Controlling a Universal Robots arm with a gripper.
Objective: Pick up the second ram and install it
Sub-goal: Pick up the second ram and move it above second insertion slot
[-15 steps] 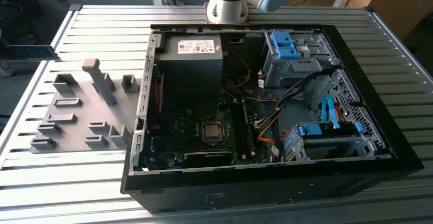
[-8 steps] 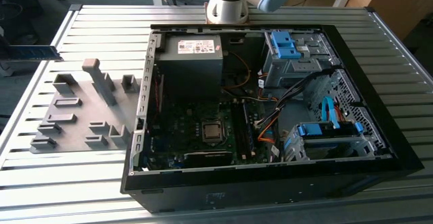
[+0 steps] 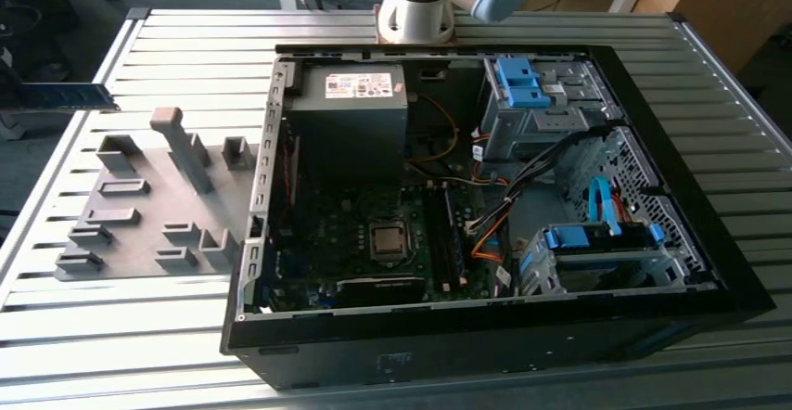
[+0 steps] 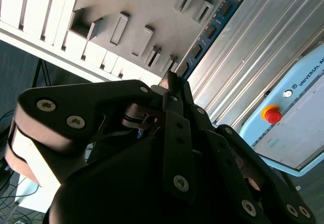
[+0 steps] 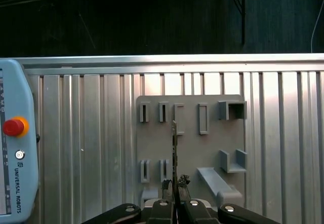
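Gripper (image 5: 174, 187) jaws are closed on the second ram (image 5: 174, 148), clamped at one end. In the first wrist view the stick stands out from the fingertips edge-on, a thin dark line seen against the grey tray (image 5: 190, 133). The second wrist view gives the same hold from the side (board face visible here): a blue-green strip with dark chips runs away from the jaws alongside the tray's upright blocks, without touching any of them. In the exterior view the ram (image 3: 59, 95) hangs in the air to the exterior view's left of the tray, out past the edge of the slatted tabletop (image 3: 124, 336). The tray lies flat on the tabletop, and I see no stick in its slots. The open computer case (image 3: 495, 359) sits just beside the tray on the exterior view's right, touching or nearly touching its edge. A teach pendant (image 5: 17, 148) with a red button lies on the tabletop, apart from the tray. The arm's base (image 3: 415, 11) stands beyond the case, well apart from the tray.
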